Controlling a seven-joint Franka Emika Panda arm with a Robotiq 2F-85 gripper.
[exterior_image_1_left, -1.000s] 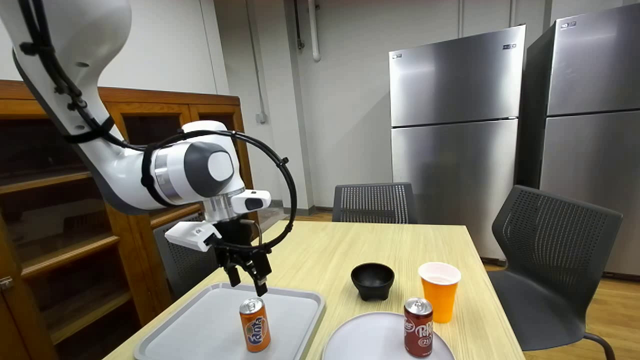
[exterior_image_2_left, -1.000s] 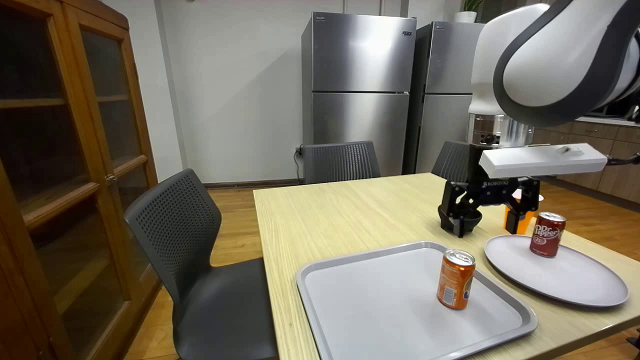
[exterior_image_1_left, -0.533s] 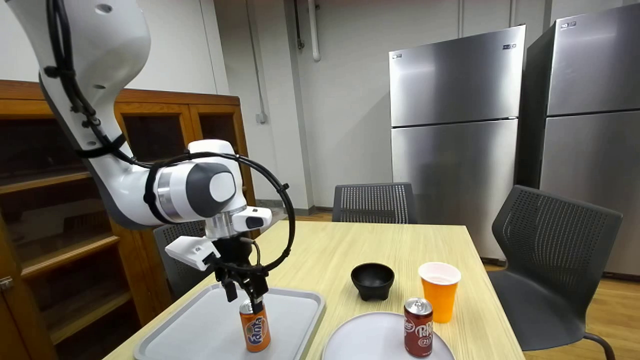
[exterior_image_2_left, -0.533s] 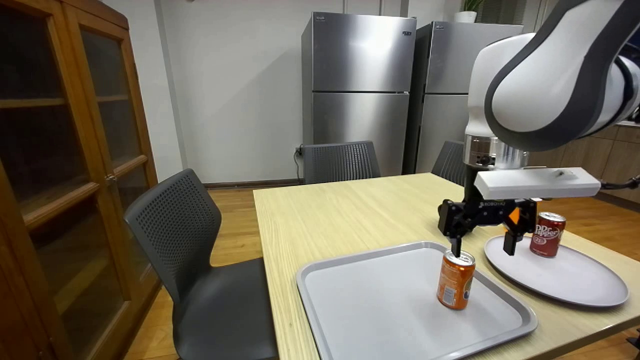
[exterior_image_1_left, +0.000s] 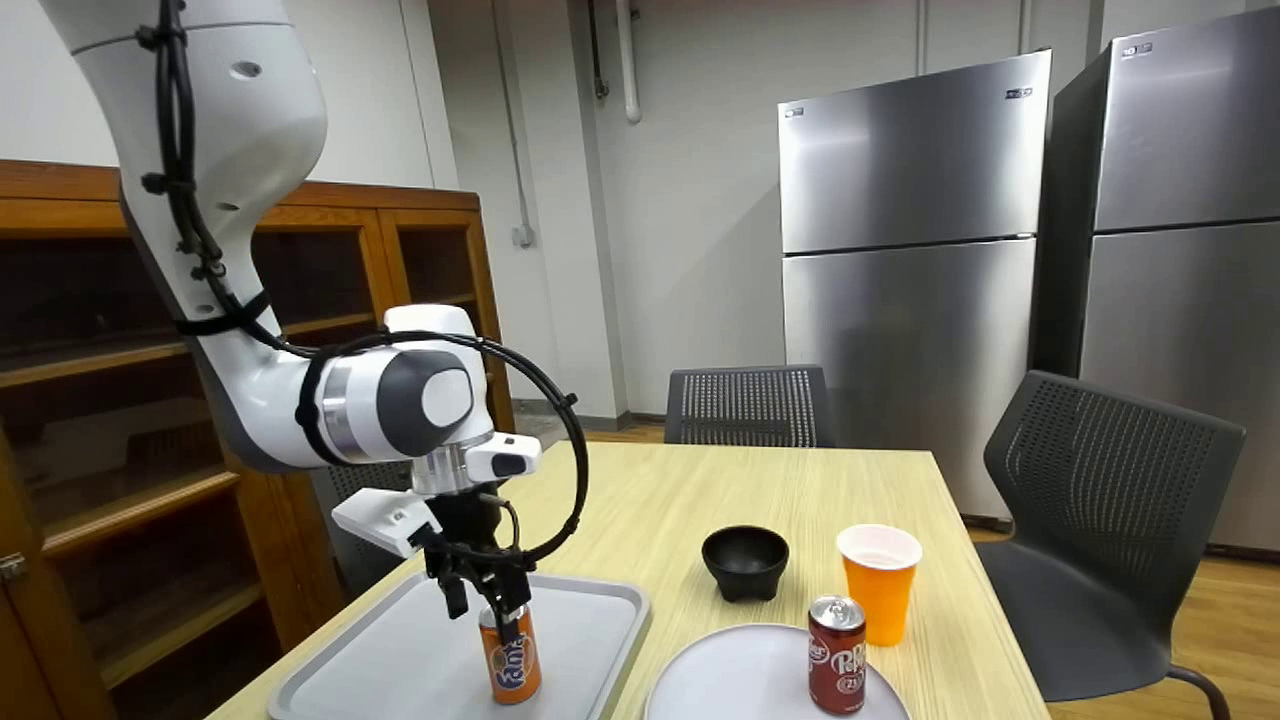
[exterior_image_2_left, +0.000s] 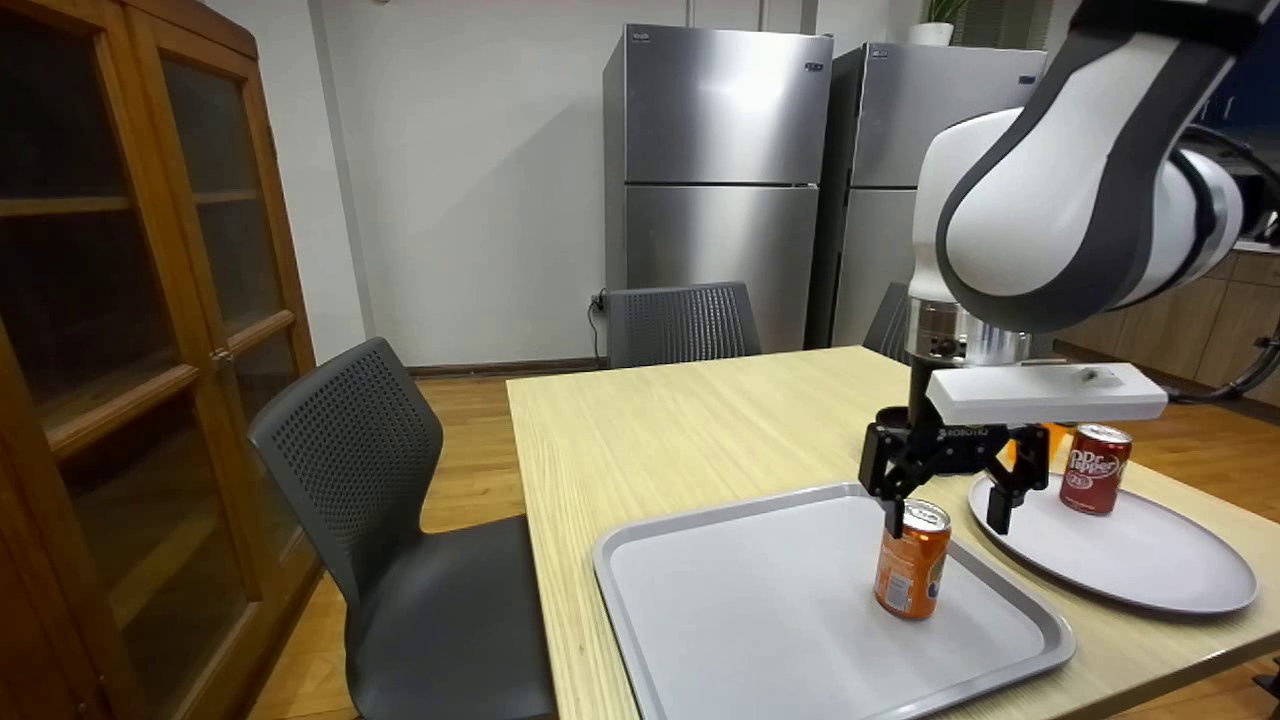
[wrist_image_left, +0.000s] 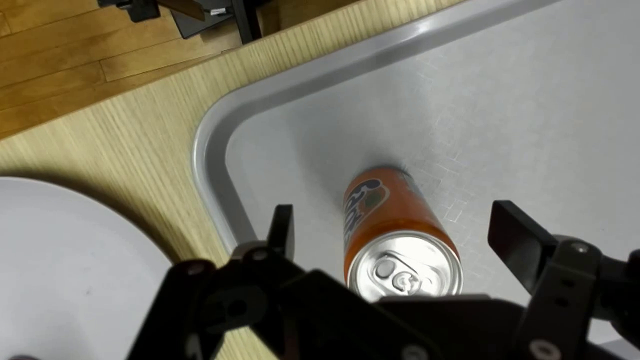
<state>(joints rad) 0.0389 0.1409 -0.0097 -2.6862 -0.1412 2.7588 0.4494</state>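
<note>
My pincer (wrist_image_left: 391, 227) is spread, its jaws on either side of the upright Fanta can (exterior_image_2_left: 914, 568), near the edge of the gray tray (exterior_image_2_left: 740, 600) facing the plate (exterior_image_2_left: 1140, 560).

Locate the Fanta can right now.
In the wrist view, the Fanta can stands on the gray tray, seen between the fingers of the open hand, right of the plate.
</note>
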